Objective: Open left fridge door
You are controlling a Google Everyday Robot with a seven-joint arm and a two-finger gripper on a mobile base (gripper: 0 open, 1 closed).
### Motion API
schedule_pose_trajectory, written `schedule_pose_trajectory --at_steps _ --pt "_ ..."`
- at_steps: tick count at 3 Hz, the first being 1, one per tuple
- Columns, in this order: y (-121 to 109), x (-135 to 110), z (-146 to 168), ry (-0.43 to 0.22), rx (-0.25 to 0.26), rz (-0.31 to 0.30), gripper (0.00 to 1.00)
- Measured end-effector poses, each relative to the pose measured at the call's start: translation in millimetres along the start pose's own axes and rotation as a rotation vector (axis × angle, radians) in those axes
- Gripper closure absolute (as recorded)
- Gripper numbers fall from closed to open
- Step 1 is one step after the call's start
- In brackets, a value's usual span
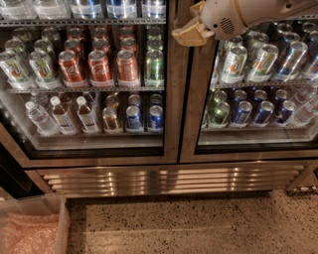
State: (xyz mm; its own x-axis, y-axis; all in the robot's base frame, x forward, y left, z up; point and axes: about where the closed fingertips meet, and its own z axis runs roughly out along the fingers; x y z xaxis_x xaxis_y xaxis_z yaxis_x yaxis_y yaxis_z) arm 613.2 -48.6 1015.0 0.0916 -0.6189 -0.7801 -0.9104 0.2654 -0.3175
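- At the upper centre of the frame, my rig's claw (pixel 191 32) hangs in front of the steel strip where the two fridge doors meet. Its white arm (pixel 258 12) reaches in from the upper right corner.
- The claw is shut, but I cannot tell from this view whether it has hold of anything.
- The left fridge door (pixel 99 89) fills the left half of the frame and sits closed, level with its neighbour. Red cans (pixel 101 65) and a green can (pixel 154 64) show on the middle shelf behind its glass, with water bottles (pixel 62 115) on the shelf below.
- The right fridge door (pixel 253 94), in the right half, shows green-and-white and blue cans.
- A steel grille (pixel 169 178) runs beneath both doors, above a speckled floor (pixel 198 228).
- A clear bin (pixel 31 229) sits at lower left.
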Motion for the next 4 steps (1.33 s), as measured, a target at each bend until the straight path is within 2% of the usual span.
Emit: schedule_pose_trajectory --at_steps 1,2,4 --pt "-0.5 0.0 -0.8 -0.001 0.001 0.003 0.93" --pt "-0.5 0.0 -0.7 -0.001 0.0 0.003 1.0" --pt "-2.4 -4.6 -3.9 -0.001 0.0 0.003 1.0"
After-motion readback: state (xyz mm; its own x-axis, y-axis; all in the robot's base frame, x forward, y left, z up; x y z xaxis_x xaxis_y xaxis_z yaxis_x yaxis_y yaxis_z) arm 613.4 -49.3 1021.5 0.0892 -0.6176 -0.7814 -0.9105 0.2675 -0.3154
